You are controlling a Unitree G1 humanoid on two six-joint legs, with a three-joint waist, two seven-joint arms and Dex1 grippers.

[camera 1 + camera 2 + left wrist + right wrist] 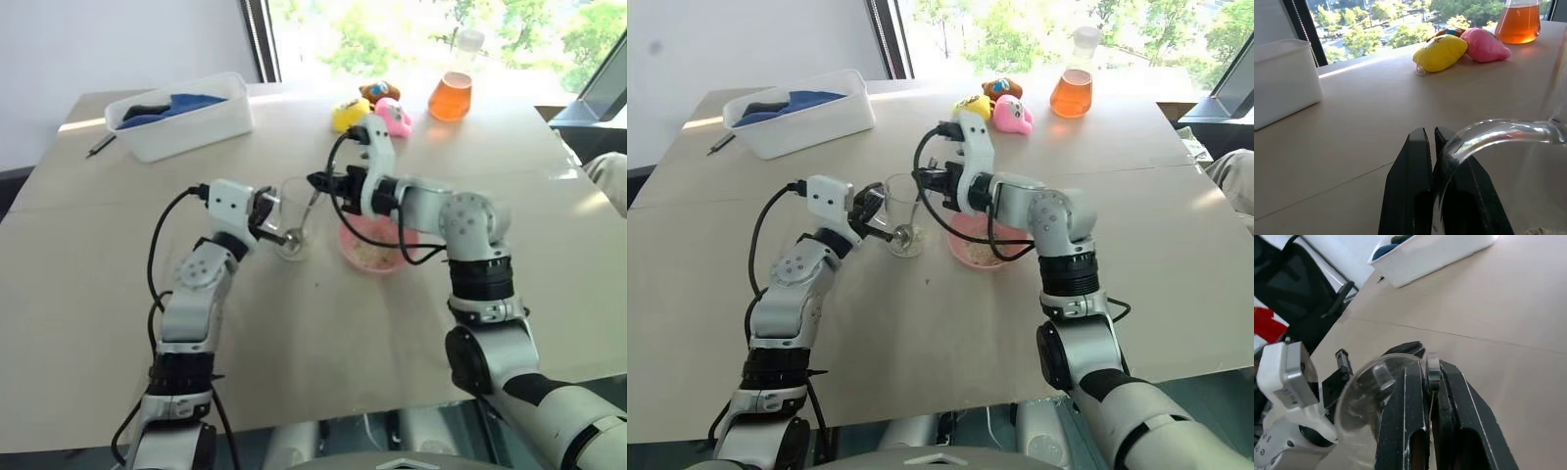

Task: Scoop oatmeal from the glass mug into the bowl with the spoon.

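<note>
The glass mug (292,217) stands upright on the table, mid-left. My left gripper (265,219) is shut on its handle; the clear handle curves away from the black fingers (1415,166). My right gripper (315,183) is above the mug's right side, shut on the handle of the spoon (305,212). The spoon slants down into the mug, with its head (904,235) near the bottom. The pink bowl (345,245) sits just right of the mug, partly under my right arm, and holds pale oatmeal (974,254).
A white tub (186,122) with blue cloth stands at the back left, with a pen (101,145) beside it. Yellow (348,114), pink (395,117) and brown (378,91) toys and a flask of orange liquid (451,94) stand at the back.
</note>
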